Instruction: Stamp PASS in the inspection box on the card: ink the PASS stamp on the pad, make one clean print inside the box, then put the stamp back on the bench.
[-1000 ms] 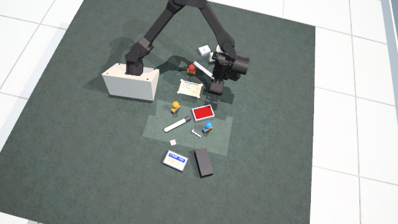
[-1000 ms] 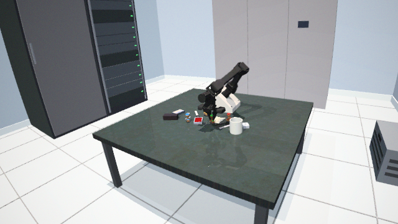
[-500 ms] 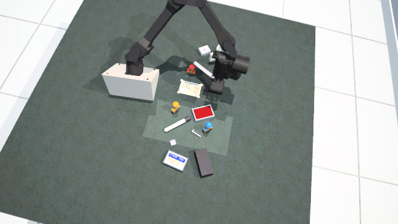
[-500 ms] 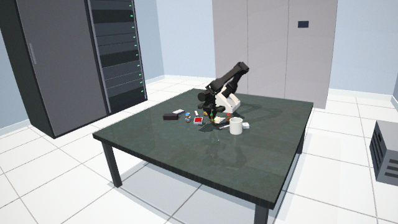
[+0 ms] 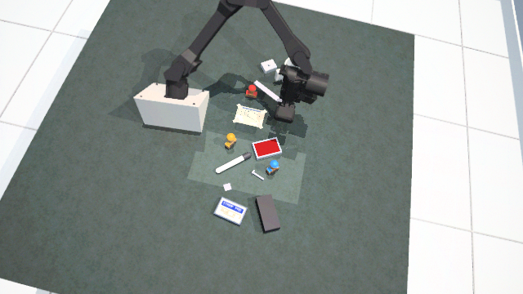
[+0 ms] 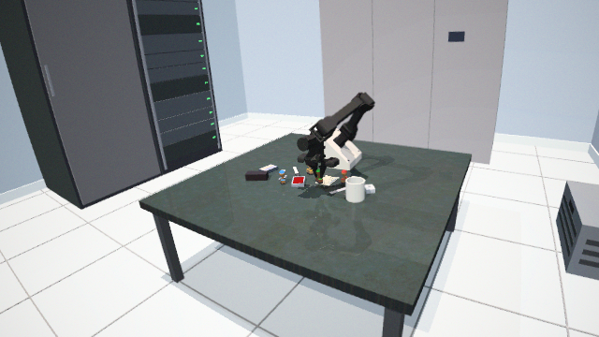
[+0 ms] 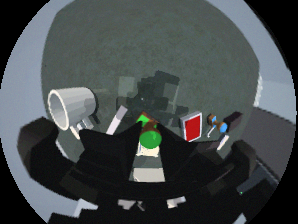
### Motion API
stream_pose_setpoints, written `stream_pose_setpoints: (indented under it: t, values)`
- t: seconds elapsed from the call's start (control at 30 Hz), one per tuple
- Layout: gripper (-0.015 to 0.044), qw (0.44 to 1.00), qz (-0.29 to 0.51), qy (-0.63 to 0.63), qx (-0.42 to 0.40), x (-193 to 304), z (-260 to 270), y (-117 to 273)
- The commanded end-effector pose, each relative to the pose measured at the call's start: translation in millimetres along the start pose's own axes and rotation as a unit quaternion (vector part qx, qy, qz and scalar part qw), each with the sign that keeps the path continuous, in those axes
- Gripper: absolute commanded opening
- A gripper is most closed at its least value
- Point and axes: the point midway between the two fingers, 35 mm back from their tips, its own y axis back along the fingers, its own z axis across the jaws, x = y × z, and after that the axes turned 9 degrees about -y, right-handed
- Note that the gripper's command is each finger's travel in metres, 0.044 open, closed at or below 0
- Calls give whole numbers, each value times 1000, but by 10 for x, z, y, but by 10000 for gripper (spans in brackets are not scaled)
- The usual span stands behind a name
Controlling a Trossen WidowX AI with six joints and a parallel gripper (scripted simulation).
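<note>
Green stamp gripped beside the card.
Nearest stands a white mug; beyond it, a red ink pad. The gripper is closed on the green stamp, near the cream card. Farther off, a dark cabinet.

The lid of the stamp pad, lying beside the dark block, bears white lettering on a blue band that seems to read "STAMP PAD". The paler lines under it and the marks on the card are too small to read.
</note>
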Motion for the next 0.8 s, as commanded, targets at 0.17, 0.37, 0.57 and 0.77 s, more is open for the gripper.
stream_pose_setpoints:
  t: [0.17, 0.37, 0.57, 0.77]
  values:
    - [0, 1000, -1, 4, 2, -7, 1, 51]
    - [0, 1000, -1, 4, 2, -6, 1, 81]
    - [0, 1000, -1, 4, 2, -5, 1, 110]
    - [0, 1000, -1, 4, 2, -4, 1, 140]
